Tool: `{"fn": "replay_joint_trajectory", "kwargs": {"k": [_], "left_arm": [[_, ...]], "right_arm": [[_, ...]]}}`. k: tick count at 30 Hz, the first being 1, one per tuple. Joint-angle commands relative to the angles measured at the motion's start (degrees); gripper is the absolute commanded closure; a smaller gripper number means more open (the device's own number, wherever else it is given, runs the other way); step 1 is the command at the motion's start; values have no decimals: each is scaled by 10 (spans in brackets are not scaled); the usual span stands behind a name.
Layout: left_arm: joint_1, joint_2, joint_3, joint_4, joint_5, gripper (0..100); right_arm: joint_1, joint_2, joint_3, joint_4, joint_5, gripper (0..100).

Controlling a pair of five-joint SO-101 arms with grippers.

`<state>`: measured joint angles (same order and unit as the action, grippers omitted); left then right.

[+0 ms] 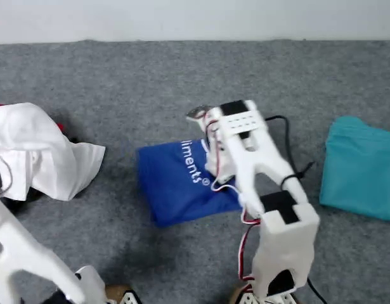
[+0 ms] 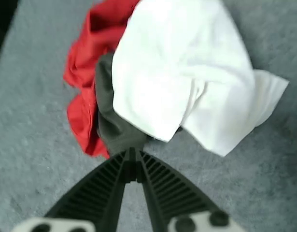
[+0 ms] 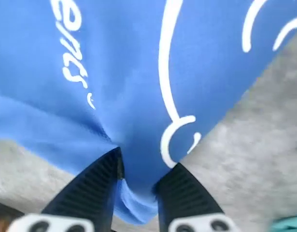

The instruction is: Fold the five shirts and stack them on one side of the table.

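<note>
We record the right end effector (image 3: 144,164) pinching the white-lettered blue shirt (image 1: 172,183) in the middle of the counter (image 1: 182,76), the left end effector (image 2: 132,157) pressed together beside the white shirt (image 2: 177,72) at left.

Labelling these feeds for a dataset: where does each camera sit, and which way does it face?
High view: fixed above the table, looking down on white shirt, blue shirt and teal shirt; left arm and right arm show.
Left wrist view: on the left arm, facing past its shut jaws to the white shirt over a red shirt and dark shirt.
Right wrist view: on the right arm, over the blue shirt, jaws clamped on its fold.
Shared: high and left wrist, the white shirt; high and right wrist, the blue shirt.
</note>
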<state>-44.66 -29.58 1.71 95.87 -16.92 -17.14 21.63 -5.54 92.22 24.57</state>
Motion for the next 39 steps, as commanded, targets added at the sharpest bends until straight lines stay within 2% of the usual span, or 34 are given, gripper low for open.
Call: {"fn": "replay_joint_trajectory", "kwargs": {"k": [1,7,11,13,16,19,22,25,29,35,39], "left_arm": [[34,-58,0,-8,-2,984],[75,-123,43,-7,-2,984],[86,-186,92,-7,-3,984],[98,-219,120,-7,-4,984],[120,-274,164,-9,-4,984],[139,-333,196,-12,-5,984],[148,-377,225,-12,-5,983],[148,-407,261,-12,-6,983],[149,-424,282,-12,-6,982],[149,-424,284,-12,-6,982],[149,-424,284,-12,-6,982]], "right_arm": [[49,-51,-7,7,114,988],[86,-37,-7,-45,370,988],[91,-20,-7,-122,505,988],[88,-8,-7,-176,536,988],[73,2,-7,-246,540,988],[59,9,-6,-250,537,988],[57,7,-7,-258,484,983],[59,0,-26,-249,404,913],[71,-15,-54,-217,251,818],[65,-59,-87,-143,75,814],[56,-98,-108,-82,-85,812]]}}
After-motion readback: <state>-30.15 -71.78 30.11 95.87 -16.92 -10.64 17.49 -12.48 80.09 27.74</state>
